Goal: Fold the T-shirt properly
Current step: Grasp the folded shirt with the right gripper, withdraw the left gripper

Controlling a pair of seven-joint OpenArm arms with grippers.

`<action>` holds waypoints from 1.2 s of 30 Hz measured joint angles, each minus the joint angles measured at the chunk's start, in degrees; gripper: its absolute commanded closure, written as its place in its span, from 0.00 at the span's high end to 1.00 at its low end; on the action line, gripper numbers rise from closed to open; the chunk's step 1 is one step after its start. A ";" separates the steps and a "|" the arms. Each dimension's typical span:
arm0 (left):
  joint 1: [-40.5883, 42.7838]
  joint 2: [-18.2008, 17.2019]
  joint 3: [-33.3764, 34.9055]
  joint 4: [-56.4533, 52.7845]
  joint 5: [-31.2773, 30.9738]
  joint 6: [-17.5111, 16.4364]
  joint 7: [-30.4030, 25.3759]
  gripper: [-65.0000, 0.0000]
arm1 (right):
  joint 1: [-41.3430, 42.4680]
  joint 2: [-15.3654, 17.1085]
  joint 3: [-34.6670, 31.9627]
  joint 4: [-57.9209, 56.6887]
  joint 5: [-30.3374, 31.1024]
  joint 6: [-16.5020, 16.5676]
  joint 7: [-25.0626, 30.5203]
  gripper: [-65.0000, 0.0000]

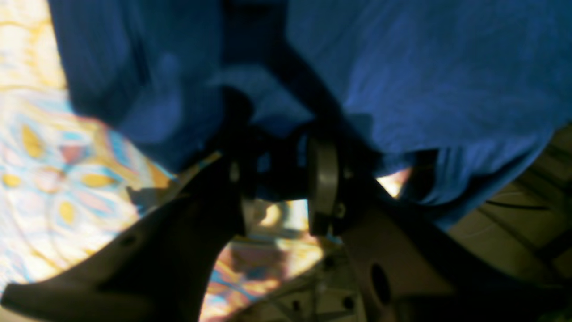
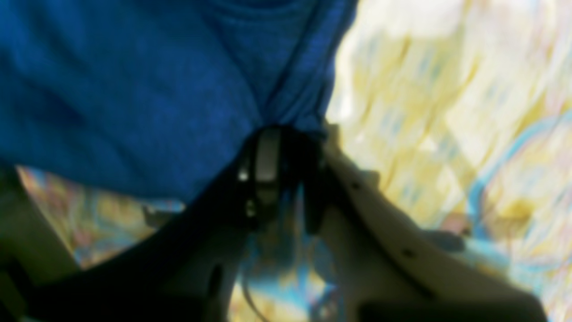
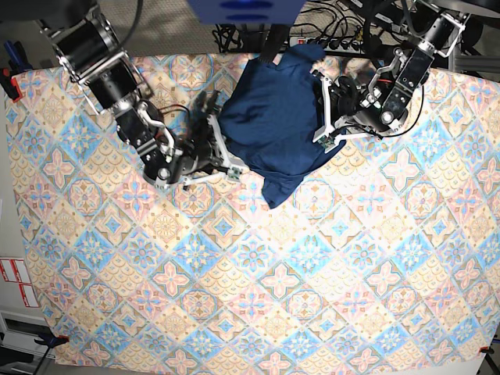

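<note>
Only the base view shows the whole T-shirt (image 3: 273,125), bunched at the far middle of the patterned tablecloth (image 3: 250,281) with cables (image 3: 344,31) beyond; the wrist views show fabric close up. The left gripper (image 1: 277,179) is part open at the shirt and the right gripper (image 2: 281,170) is clenched on a shirt edge, arms reaching inward from opposite sides, low over the cloth

A pastel patterned tablecloth (image 3: 234,297) covers the table; cables (image 3: 344,23) behind.
</note>
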State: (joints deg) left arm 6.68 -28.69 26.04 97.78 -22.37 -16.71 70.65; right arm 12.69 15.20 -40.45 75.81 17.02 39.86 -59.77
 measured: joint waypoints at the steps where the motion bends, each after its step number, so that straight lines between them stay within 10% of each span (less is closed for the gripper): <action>1: -0.68 0.22 0.07 -0.92 0.57 -0.04 -0.15 0.27 | -0.61 0.74 -0.02 1.88 -0.15 -0.02 -0.79 0.13; 24: -16.17 14.34 8.57 -15.17 26.12 0.22 -10.16 0.26 | -15.34 6.86 13.94 29.83 0.11 0.02 -0.98 0.13; 36: -1.95 18.08 -30.62 -0.31 20.46 0.42 -10.29 0.26 | -11.56 3.63 0.74 33.20 0.04 0.20 -0.50 0.13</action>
State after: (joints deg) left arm 4.73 -10.61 -4.58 97.47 -1.91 -16.29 60.36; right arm 1.13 18.83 -39.70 109.01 17.06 40.05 -60.27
